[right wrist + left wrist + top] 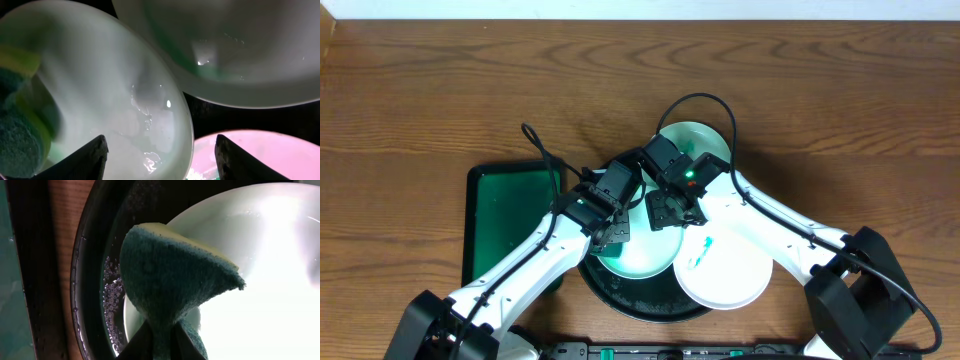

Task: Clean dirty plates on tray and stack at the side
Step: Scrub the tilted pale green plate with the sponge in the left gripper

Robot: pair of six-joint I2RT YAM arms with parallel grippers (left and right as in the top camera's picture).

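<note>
Plates, overhead: mint plate [705, 140] at 12 o'clock, second mint plate [638, 262] at centre and partly hidden under both arms, green-smeared white plate [730, 272] at 4 o'clock. Black tray [620, 303] shows its near rim and a strip of its floor. Green tray [505, 215] at 9 o'clock on the wooden table [420, 90].

Left wrist: left gripper [162, 347] clamps a green-faced sponge [170, 275] over the glaring plate; droplets on the tray rim.

Right wrist: right gripper [162, 150] stands wide, nothing between its fingers; plates overlap, edges cut off.
</note>
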